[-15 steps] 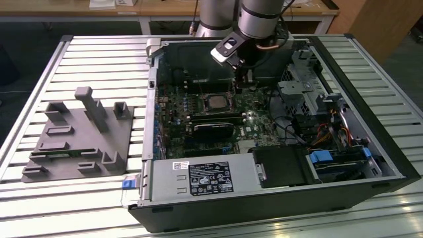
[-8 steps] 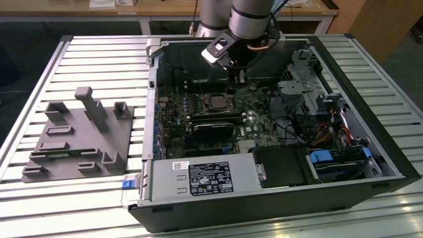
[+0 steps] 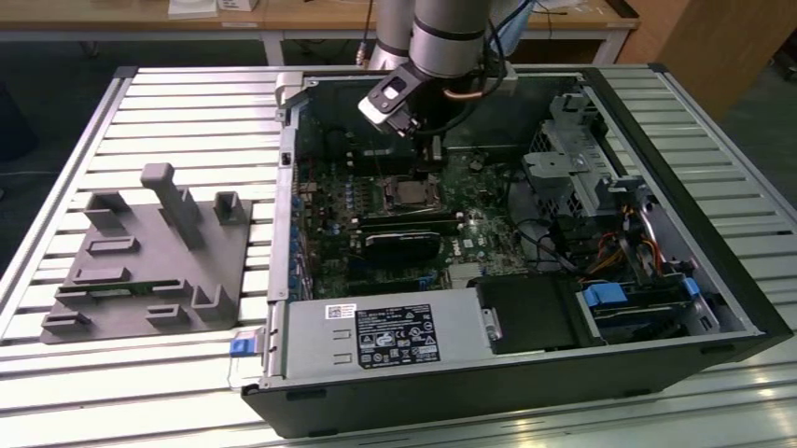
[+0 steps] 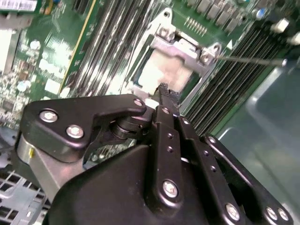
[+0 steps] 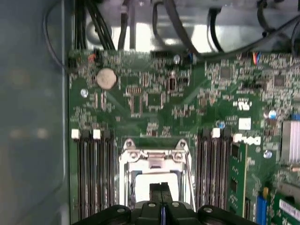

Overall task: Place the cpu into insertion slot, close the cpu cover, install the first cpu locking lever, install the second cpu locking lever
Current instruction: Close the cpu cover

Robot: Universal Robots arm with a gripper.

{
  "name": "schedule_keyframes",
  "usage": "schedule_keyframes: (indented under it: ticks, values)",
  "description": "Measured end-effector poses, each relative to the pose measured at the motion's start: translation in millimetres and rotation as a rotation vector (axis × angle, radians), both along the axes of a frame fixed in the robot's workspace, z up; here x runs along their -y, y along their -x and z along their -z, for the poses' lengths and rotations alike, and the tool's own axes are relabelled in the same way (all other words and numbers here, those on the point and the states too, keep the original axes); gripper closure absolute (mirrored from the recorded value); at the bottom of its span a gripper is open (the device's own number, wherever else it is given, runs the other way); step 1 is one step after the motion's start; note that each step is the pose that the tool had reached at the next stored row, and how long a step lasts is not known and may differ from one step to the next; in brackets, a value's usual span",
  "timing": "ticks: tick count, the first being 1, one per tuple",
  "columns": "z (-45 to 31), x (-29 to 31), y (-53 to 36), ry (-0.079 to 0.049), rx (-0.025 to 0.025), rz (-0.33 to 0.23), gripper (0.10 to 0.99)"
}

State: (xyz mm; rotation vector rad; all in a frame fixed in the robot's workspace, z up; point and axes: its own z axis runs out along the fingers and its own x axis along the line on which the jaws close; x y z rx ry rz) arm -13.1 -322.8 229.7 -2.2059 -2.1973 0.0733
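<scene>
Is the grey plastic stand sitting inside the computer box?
No, the grey stand sits on the slatted table, outside the computer case.

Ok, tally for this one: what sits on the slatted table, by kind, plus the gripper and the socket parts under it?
open computer case: 1
grey fixture block: 1
gripper: 1
cpu cover: 1
cpu, seen through the cover's cut-out: 1
Total: 5

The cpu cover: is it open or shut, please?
Shut: the cpu cover lies flat, framing the pale cpu.
</scene>
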Motion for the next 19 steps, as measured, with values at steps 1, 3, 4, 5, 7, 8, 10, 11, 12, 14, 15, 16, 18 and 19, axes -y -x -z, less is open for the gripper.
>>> schedule_keyframes:
  ticks: [1,3,4,5,7,8,10,11,12,14,15,16,18,19]
  values:
    - [1.1,0.0,1.5,0.000,0.0001,0.000,0.980]
    - [3.1,0.0,3.6,0.000,0.0003,0.000,0.980]
    - [4.5,0.0,4.7,0.000,0.0004,0.000,0.980]
    - [5.9,0.0,5.7,0.000,0.0003,0.000,0.980]
    - [8.4,0.0,6.8,0.000,0.0004,0.000,0.980]
    - [9.3,0.0,7.0,0.000,0.0004,0.000,0.980]
    - [10.2,0.0,7.0,0.000,0.0005,-0.004,0.980]
    - [10.5,0.0,7.0,0.000,0.0006,-0.014,0.980]
    - [10.6,0.0,7.0,0.000,0.0005,-0.023,0.980]
    - [10.6,0.0,7.2,0.000,0.0005,-0.028,0.980]
    - [10.6,0.0,7.2,0.000,0.0005,-0.028,0.980]
    - [10.7,0.0,7.2,0.000,0.0007,-0.028,0.980]
    - [10.7,0.0,7.3,0.000,0.0006,-0.031,0.980]
    - [10.7,0.0,7.3,0.000,0.0006,-0.040,0.980]
